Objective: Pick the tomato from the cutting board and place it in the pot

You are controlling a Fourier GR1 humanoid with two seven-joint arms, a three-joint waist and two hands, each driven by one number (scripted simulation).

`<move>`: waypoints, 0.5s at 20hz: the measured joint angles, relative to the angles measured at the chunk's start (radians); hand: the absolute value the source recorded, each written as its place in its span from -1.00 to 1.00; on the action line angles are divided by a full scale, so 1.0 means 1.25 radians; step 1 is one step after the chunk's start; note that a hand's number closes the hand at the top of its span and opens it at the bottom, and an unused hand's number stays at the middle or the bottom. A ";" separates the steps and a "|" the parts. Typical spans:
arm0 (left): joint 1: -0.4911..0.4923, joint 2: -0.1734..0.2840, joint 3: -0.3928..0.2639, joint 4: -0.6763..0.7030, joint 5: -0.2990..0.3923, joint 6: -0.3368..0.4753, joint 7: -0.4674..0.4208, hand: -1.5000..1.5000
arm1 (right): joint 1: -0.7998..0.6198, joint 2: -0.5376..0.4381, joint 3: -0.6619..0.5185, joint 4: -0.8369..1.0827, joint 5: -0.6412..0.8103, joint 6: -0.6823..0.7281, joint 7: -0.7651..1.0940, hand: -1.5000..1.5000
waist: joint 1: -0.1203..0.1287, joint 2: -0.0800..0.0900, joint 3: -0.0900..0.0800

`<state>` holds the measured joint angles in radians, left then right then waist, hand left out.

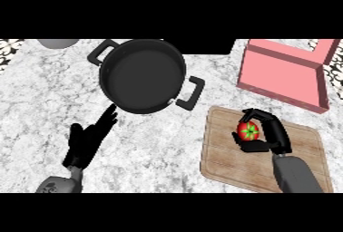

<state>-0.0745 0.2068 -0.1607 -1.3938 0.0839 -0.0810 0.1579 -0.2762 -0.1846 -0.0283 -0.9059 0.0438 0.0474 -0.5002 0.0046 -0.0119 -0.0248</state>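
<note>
On the wooden cutting board (264, 152) at the right of the marble table (40, 104), the robot's right hand (267, 136) curls its fingers and thumb around the red tomato (248, 130), gripping it from the side; whether the fruit has cleared the board cannot be told from above. Up and to the left, well apart from the board, the black two-handled pot (143, 76) stands with its mouth bare, apparently waiting to receive the tomato. The left hand (90, 138) rests open near the pot's lower rim, fingers straight, holding nothing. A pink open box (285, 72) lies beyond the board. The carry to the pot looks yet to come.
</note>
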 measured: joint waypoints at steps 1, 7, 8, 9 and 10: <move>0.005 0.002 0.002 -0.005 0.001 -0.003 0.000 0.00 | -0.009 0.003 0.003 0.005 0.015 -0.019 -0.006 1.00 | 0.000 0.001 0.002; 0.005 -0.001 0.022 0.016 -0.002 -0.016 -0.021 0.00 | 0.000 0.062 0.059 -0.086 0.087 -0.122 0.044 1.00 | -0.004 0.005 0.014; -0.010 -0.002 0.029 0.029 -0.002 -0.019 -0.019 0.00 | 0.010 0.064 0.069 -0.110 0.100 -0.131 0.055 1.00 | -0.005 0.006 0.015; 0.001 -0.005 0.029 0.022 -0.003 -0.019 -0.022 0.00 | 0.012 0.065 0.079 -0.136 0.114 -0.143 0.076 1.00 | -0.005 0.006 0.016; 0.002 -0.011 0.023 0.012 -0.007 -0.014 -0.011 0.00 | 0.017 0.058 0.085 -0.168 0.124 -0.147 0.101 1.00 | -0.005 0.006 0.017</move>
<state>-0.0714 0.1934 -0.1314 -1.3790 0.0747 -0.0990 0.1447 -0.2554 -0.1126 0.0784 -1.1165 0.1993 -0.1359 -0.3739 -0.0018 -0.0043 -0.0036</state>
